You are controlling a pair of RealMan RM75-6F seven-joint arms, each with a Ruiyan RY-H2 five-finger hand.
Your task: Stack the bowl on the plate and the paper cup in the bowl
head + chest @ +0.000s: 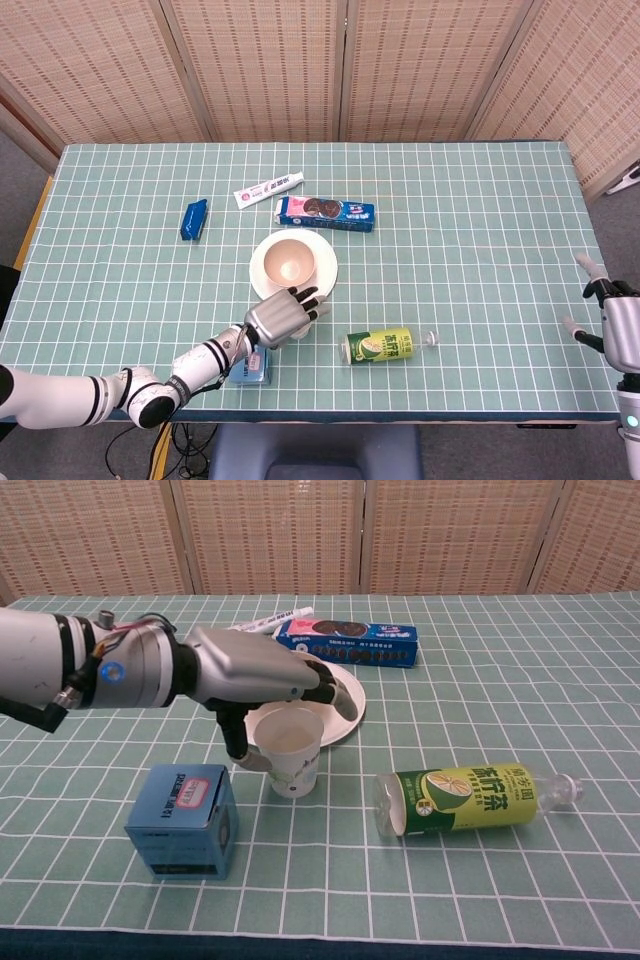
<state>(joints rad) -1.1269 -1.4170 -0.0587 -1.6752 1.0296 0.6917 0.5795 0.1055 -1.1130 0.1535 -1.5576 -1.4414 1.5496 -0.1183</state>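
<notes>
A beige bowl point(290, 263) sits on the white plate point(327, 255) at the table's middle. The paper cup point(288, 748) stands upright on the table just in front of the plate point(347, 706). My left hand point(262, 675) reaches over and around the cup: its thumb is down at the cup's left side and its fingers point(330, 685) stretch past the rim over the plate. A firm grip does not show. In the head view, the left hand point(285, 318) covers the cup. My right hand point(612, 325) hangs at the right table edge with its fingers spread and nothing in them.
A green bottle point(465, 798) lies on its side right of the cup. A blue box point(185, 820) stands to the cup's front left. Behind the plate lie a blue cookie pack point(325, 211), a white tube point(268, 188) and a small blue packet point(194, 219).
</notes>
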